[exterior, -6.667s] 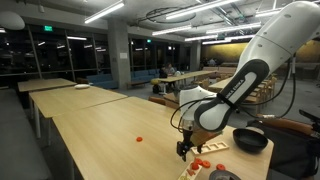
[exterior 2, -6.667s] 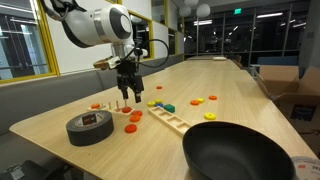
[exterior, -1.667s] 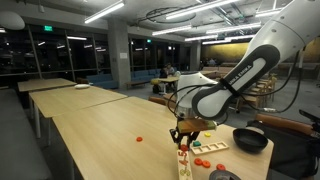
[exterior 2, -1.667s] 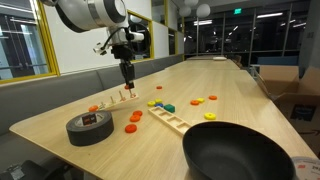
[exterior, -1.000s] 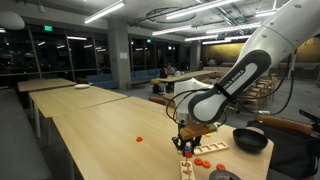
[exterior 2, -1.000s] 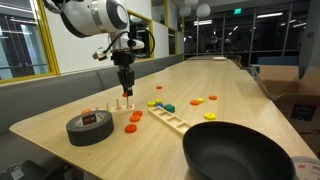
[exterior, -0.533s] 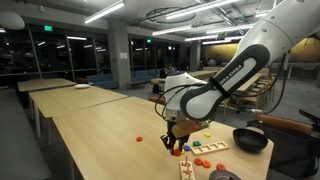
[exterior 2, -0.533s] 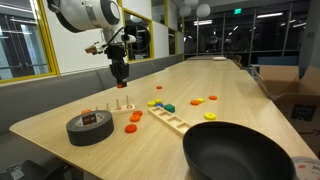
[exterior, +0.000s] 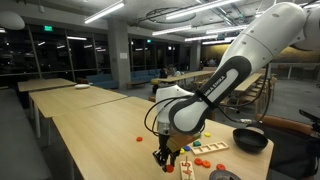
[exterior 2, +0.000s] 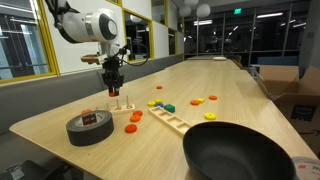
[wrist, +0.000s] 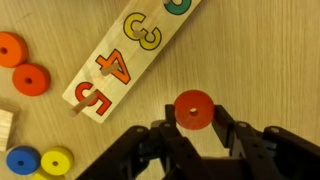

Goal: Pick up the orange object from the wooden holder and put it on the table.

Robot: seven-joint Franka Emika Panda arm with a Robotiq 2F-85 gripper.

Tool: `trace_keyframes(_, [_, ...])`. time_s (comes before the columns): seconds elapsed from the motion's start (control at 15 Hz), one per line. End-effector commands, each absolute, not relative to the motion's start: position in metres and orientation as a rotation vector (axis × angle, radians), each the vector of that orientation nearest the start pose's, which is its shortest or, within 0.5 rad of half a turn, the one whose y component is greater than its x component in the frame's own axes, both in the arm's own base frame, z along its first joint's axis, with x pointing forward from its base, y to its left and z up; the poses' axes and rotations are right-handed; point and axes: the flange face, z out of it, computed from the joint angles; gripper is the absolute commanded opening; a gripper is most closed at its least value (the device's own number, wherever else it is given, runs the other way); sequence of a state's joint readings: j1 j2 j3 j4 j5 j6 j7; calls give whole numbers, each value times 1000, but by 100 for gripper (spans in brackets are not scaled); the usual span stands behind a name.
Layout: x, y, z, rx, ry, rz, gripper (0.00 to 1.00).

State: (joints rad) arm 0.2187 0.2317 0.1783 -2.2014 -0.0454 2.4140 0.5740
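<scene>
The claw (wrist: pixel 196 122) pinches the orange object (wrist: pixel 194 108), a small round disc, between its two black fingers (wrist: pixel 228 128). In the wrist view the disc is over the bare wood of the bench (wrist: pixel 265 60). It is just right of a wooden number board (wrist: pixel 120 60) that shows a 5, a 4 and a 3. The disc is held clear of the bench.

Two more orange discs (wrist: pixel 10 48) lie left of the board, close to each other. A blue disc (wrist: pixel 17 160) and a yellow disc (wrist: pixel 55 160) lie side by side at the near left.

In an exterior view the claw (exterior 2: pixel 113 88) points straight down, just left of the small wooden holder (exterior 2: pixel 122 104) with its upright pegs. A black roll of tape (exterior 2: pixel 90 126) lies nearer than the holder. A big black bowl (exterior 2: pixel 240 150) sits at the near right.

In an exterior view one more orange disc (exterior: pixel 140 139) lies alone on the bench, left of the white arm (exterior: pixel 230 80).
</scene>
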Motion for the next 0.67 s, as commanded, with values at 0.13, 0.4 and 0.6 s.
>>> trace_keyframes(0.13, [529,228,256,-3095,107,90,17])
trace_keyframes(0.4, [535,231,244,-3096,84,120,17])
trace_keyframes(0.6, [536,231,239,-3105,94,133,67])
